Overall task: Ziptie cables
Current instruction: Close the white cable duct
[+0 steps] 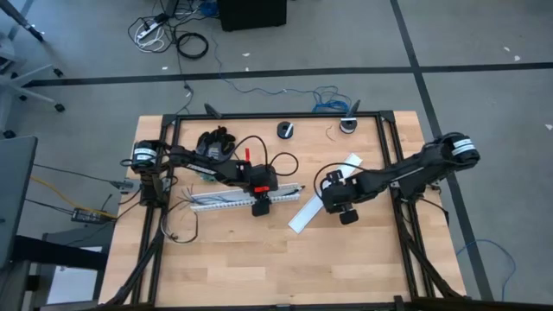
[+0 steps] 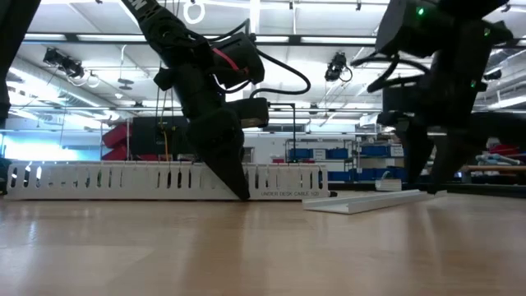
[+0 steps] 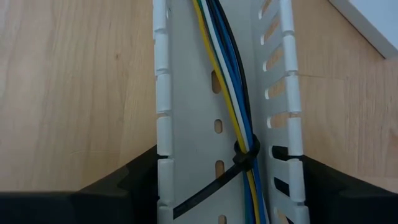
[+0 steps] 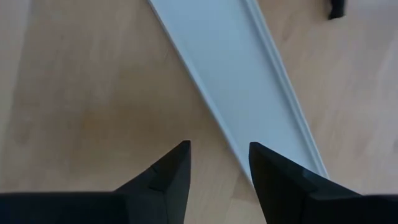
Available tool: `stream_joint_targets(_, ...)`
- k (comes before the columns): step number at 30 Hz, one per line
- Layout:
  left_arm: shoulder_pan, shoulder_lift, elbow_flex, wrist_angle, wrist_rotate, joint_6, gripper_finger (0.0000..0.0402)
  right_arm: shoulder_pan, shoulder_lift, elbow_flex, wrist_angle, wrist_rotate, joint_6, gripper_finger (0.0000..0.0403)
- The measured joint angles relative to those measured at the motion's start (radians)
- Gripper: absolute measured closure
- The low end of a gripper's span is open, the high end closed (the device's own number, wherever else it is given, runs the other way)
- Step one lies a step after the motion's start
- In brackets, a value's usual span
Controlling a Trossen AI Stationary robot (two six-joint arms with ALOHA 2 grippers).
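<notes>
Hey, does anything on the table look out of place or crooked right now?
Yes: the white duct cover lies diagonally beside the slotted duct, not on it, and the zip tie's tail sticks out untrimmed.

An industrial lab or workshop: ceiling strip lights [image 2: 74,37], storage shelving [image 2: 329,160] behind the wooden bench [image 1: 259,259], taped concrete floor [image 1: 484,95]

1. The left hand [image 1: 259,207] straddles the white slotted duct [image 1: 220,200], blocking it just right of its middle.
2. The white cover strip [image 1: 321,199] lies slantwise under the right hand [image 1: 347,216].
3. Bare worktop [image 1: 285,268] in front of both is passable.
</notes>
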Motion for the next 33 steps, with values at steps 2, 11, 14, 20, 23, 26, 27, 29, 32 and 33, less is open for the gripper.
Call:
stream_joint_targets(2,0.0,0.0,0.0,0.0,-0.001,0.0,0.0158,-0.01,0.024,0.0,0.01,0.0,-0.024,0.025)
stream_joint_targets(11,0.0,0.0,0.001,0.0,-0.003,0.0,0.0158,-0.062,0.068,0.003,0.042,-0.061,-0.054,0.0315)
stream_joint_targets(14,0.0,0.0,0.001,0.0,-0.003,0.001,0.0158,-0.078,0.059,0.002,0.038,-0.122,-0.04,0.0377)
stream_joint_targets(20,0.0,0.0,0.002,0.0,-0.006,0.001,0.0158,-0.078,-0.01,0.0,-0.007,-0.159,0.07,0.0401)
stream_joint_targets(23,0.001,0.0,0.002,-0.001,-0.005,0.004,0.0158,-0.065,-0.088,0.0,-0.085,-0.157,0.139,0.0402)
stream_joint_targets(26,0.001,0.0,0.002,-0.002,-0.005,0.007,0.0158,-0.05,-0.184,0.0,-0.135,-0.208,0.206,0.0403)
stream_joint_targets(27,0.001,0.0,0.002,-0.002,-0.005,0.007,0.0158,-0.045,-0.215,0.0,-0.144,-0.248,0.228,0.0403)
stream_joint_targets(29,0.001,0.0,0.002,-0.003,-0.005,0.015,0.0158,-0.041,-0.281,0.0,-0.143,-0.34,0.263,0.0403)
stream_joint_targets(32,0.001,0.0,0.002,0.001,-0.005,0.023,0.0158,-0.04,-0.366,0.0,-0.112,-0.385,0.283,0.0403)
stream_joint_targets(33,0.001,0.0,0.002,0.002,-0.005,0.023,0.0158,-0.043,-0.391,0.0,-0.105,-0.357,0.288,0.0403)
